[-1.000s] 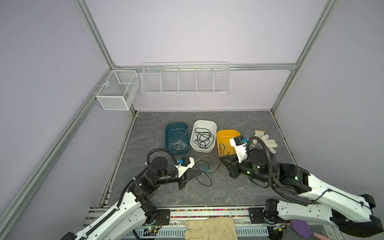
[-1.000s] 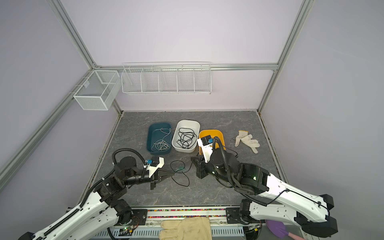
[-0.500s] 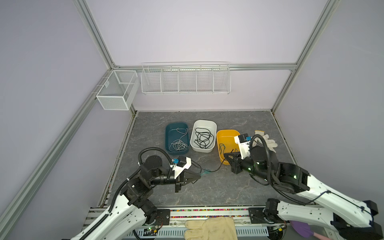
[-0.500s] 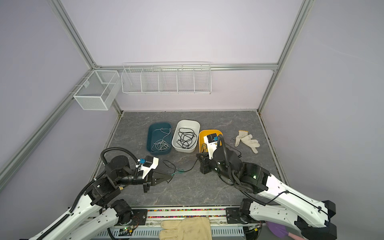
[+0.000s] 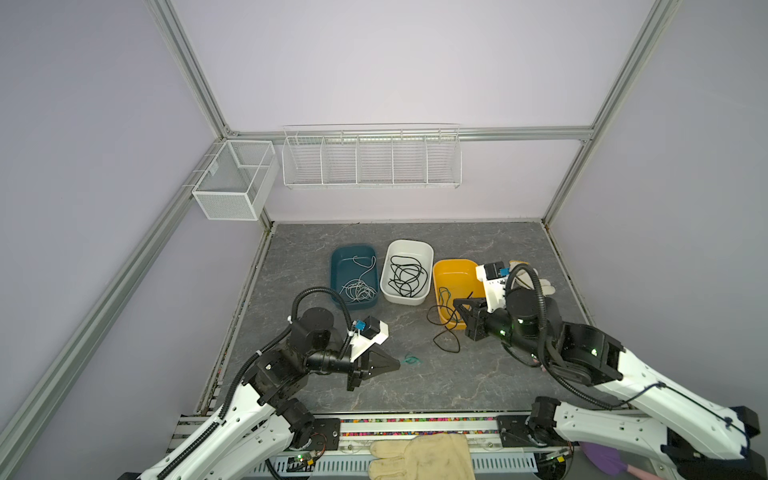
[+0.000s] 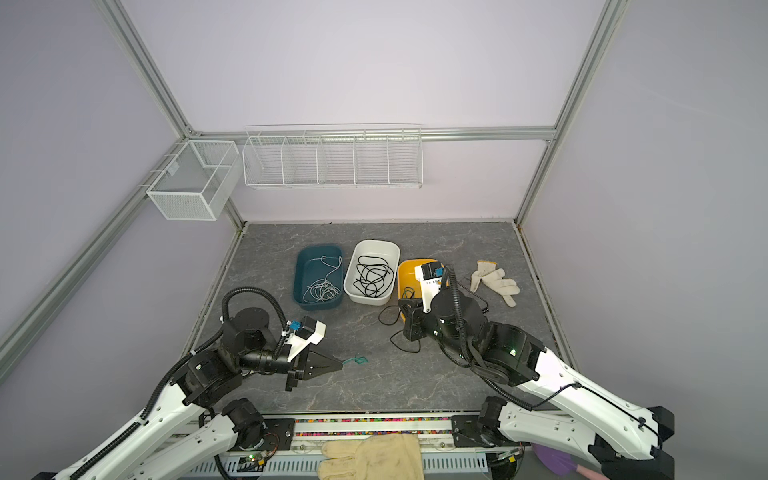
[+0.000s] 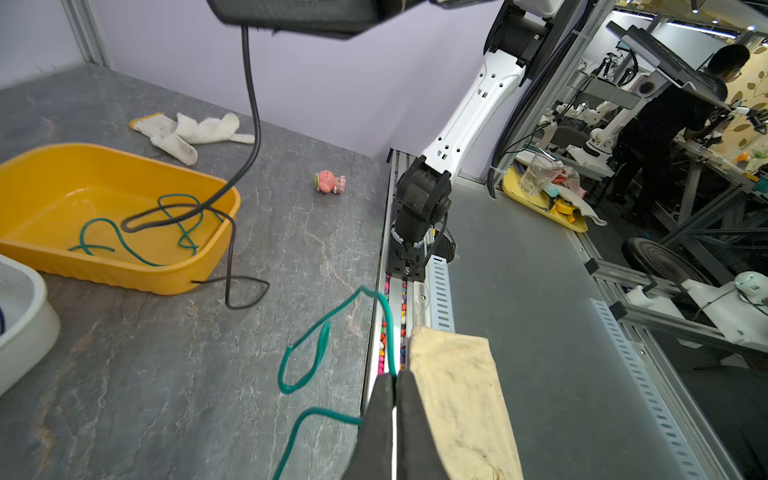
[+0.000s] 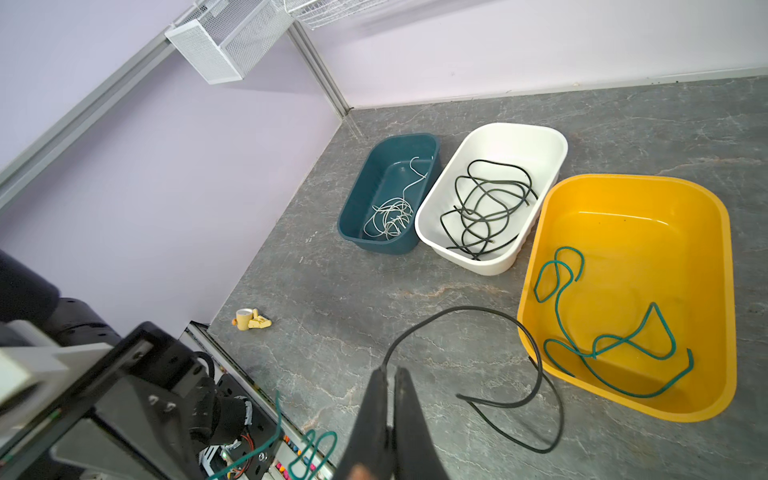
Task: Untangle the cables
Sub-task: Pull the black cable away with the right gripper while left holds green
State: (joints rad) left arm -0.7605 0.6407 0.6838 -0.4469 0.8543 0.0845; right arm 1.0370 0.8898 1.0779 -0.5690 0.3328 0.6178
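Observation:
My left gripper (image 5: 397, 365) (image 6: 343, 364) (image 7: 395, 376) is shut on a short teal-green cable (image 5: 411, 359) (image 7: 388, 332), which loops well above the table near the front. My right gripper (image 5: 456, 301) (image 8: 388, 370) is shut on a black cable (image 5: 446, 345) (image 8: 469, 308). That cable hangs down, crosses the near corner of the yellow tub (image 5: 453, 265) (image 8: 723, 291) and trails onto the table. The two held cables lie apart. Another teal-green cable (image 8: 623, 340) lies in the yellow tub. Black cable (image 5: 407, 276) fills the white tub (image 5: 409, 244), and white cable (image 5: 357, 289) the teal tub (image 5: 353, 250).
A white knit glove (image 6: 494, 282) lies at the right, behind my right arm. A beige glove (image 5: 419, 457) rests on the front rail. A pink toy (image 7: 329, 182) and a small yellow toy (image 8: 251, 321) sit on the table. Wire baskets (image 5: 370, 160) hang on the back wall.
My left gripper has drawn back toward the front left with the teal-green cable. My right gripper has moved back to the yellow tub with the black cable, so the two cables have come apart.

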